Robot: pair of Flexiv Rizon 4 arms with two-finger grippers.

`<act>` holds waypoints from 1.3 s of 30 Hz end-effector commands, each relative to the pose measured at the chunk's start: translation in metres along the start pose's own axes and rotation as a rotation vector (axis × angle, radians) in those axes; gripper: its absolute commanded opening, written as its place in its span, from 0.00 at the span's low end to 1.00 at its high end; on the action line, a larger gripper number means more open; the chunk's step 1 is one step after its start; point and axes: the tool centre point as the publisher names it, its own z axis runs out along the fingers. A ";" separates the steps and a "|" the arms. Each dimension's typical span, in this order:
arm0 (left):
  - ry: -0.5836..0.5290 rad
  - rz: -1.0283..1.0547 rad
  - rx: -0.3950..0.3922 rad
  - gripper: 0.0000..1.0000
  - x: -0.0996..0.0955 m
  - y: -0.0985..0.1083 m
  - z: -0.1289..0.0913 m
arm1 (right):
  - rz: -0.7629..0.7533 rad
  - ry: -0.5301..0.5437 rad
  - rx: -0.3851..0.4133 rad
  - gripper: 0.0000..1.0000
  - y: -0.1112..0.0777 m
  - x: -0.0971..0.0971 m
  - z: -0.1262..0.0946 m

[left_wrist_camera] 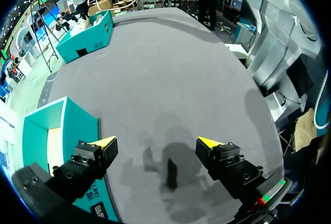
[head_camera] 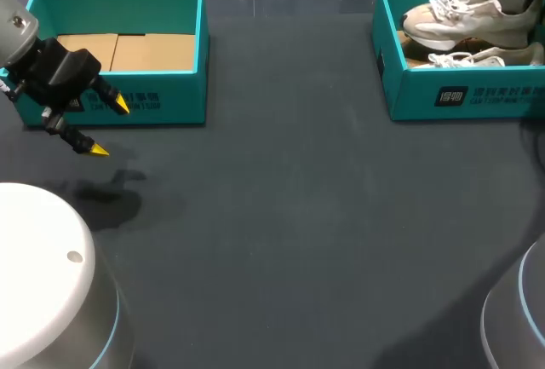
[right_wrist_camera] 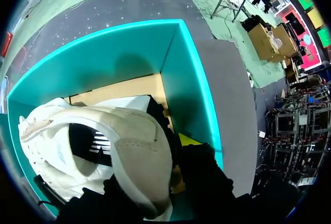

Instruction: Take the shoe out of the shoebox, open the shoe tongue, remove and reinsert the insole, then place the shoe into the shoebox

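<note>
While scanning near to far: see left gripper (left_wrist_camera: 155, 142) hovering over tabletop (head_camera: 289, 233), fingers spread wide, holding nothing, just beside left teal box (head_camera: 162, 103). Farther off, see shoe (head_camera: 464, 15) lying inside shoebox (head_camera: 460, 96), right gripper (right_wrist_camera: 170, 167) at its heel; can't tell its grip

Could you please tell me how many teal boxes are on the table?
2: a teal cardboard shoebox at the table's far left, and a second teal shoebox at the far right, holding pale sneakers.
</note>
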 end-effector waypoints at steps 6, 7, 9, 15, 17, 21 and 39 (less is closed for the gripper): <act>0.001 0.000 -0.003 1.00 0.000 0.000 0.000 | 0.005 -0.004 0.026 0.00 0.004 0.000 0.011; 0.001 0.000 -0.003 1.00 0.000 0.000 0.000 | 0.004 -0.002 0.029 0.00 0.004 0.001 0.013; 0.001 0.000 -0.003 1.00 0.000 0.000 0.000 | 0.003 -0.005 0.036 0.00 0.003 0.003 0.016; 0.001 0.000 -0.003 1.00 0.000 0.000 0.000 | 0.019 -0.003 0.045 0.00 0.002 0.001 0.021; 0.001 0.000 -0.003 1.00 0.000 0.000 0.000 | 0.023 -0.002 0.045 0.00 0.002 0.000 0.022; 0.001 0.000 -0.003 1.00 0.000 0.000 0.000 | 0.012 0.010 0.038 0.00 0.004 0.003 0.025; 0.001 0.000 -0.003 1.00 0.000 0.000 0.000 | -0.059 0.050 0.072 0.00 0.010 0.013 0.045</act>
